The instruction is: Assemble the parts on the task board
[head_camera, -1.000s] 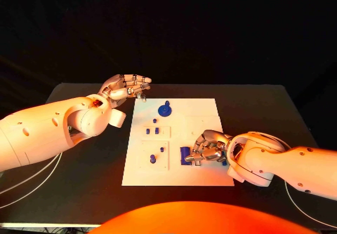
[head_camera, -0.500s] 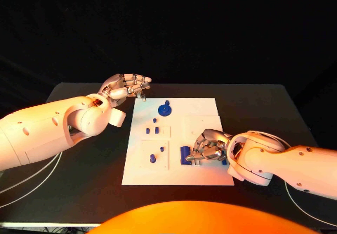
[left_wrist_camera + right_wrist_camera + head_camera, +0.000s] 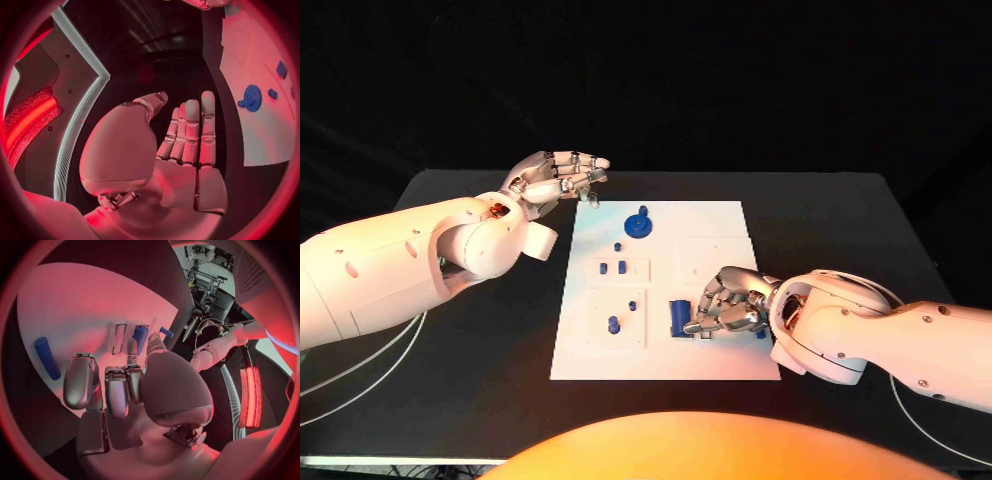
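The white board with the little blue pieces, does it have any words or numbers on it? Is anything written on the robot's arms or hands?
None: no word, number or sign can be read.
Task board: plain white, no print to be seen.
Blue parts: no markings visible.
Left hand and right hand: no labels to be made out.

right hand (image 3: 728, 305) covers the blue part (image 3: 681, 318) at the task board (image 3: 718, 225) near-right, so grip or just contact can't be told. Small blue pieces (image 3: 612, 268) mid-board too small to identify. Board's far side runs off the left wrist view's rim.
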`<state>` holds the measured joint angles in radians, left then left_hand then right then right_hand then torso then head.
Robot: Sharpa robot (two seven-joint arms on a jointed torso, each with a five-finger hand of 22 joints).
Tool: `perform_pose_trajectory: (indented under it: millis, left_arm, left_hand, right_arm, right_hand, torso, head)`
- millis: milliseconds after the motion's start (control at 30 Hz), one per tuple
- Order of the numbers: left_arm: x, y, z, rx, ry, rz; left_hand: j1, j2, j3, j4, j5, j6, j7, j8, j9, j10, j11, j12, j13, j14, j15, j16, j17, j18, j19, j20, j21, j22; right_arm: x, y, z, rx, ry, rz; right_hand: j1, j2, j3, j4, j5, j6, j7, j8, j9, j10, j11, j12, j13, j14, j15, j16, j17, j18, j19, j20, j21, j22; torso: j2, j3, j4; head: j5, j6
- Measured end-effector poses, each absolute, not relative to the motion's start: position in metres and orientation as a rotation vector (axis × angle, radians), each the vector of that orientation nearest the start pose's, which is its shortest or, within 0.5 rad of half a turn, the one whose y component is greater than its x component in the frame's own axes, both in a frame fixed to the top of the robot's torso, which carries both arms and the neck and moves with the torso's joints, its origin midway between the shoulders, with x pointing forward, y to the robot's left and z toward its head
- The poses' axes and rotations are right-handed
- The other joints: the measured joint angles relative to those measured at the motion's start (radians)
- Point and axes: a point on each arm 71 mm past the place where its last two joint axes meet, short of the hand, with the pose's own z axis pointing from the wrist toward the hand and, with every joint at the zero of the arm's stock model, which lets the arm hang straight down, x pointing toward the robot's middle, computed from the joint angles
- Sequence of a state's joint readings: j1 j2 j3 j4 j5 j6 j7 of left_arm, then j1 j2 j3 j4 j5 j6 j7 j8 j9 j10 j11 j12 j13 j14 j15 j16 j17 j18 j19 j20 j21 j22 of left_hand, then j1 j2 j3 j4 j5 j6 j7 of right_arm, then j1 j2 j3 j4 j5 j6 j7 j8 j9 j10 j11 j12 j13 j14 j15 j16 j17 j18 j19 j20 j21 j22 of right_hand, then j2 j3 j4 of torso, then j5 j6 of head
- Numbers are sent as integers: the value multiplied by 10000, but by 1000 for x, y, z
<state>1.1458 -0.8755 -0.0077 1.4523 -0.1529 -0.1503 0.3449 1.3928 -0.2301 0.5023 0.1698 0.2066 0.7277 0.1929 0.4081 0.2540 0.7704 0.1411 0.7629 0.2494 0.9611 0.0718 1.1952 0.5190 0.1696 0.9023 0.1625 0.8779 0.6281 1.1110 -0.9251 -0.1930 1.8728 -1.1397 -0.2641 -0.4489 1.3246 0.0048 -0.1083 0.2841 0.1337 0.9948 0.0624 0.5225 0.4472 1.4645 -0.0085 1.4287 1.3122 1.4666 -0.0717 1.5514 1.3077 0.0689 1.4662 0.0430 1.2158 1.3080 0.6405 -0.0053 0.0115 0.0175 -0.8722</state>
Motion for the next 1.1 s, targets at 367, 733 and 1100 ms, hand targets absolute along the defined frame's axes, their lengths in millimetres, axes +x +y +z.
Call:
perform_pose_trajectory:
  millis: [367,733,1100]
  left_arm:
    - [492,236,-198,-10010,15480,-15394]
    - [492,236,-198,-10008,15481,-15397]
    - [492,236,-198,-10013,15484,-15385]
  left_hand:
    - [0,0,0,0,0,0,0,0,0,0,0,0,0,0,0,0,1,-1,0,0,0,1]
    - [41,40,0,0,0,-37,-37,0,-10,0,0,0,-14,0,0,0,-12,-1,0,0,-45,-12]
    - [41,41,0,0,0,-37,-37,0,-9,0,0,0,-14,0,0,0,-11,0,0,0,-45,-12]
  right_arm:
    - [363,-156,-271,1811,22308,6910]
    - [366,-157,-275,1883,22318,6713]
    - [366,-156,-276,2047,22342,6656]
  right_hand:
    - [62,-63,0,0,0,0,0,0,33,23,-22,0,-41,0,1,0,-1,1,0,0,1,-1]
    - [157,32,128,43,0,38,-37,0,76,22,-21,36,16,0,2,0,-2,1,1,-74,1,-2]
    - [8,233,180,96,-28,38,-36,0,112,21,-19,27,16,0,3,0,-3,0,1,-73,1,-4]
  torso:
    - [1,8,7]
    - [1,6,7]
    - [2,-1,6]
  head:
    - [-1,-7]
    - [6,-7]
    - [-33,-7]
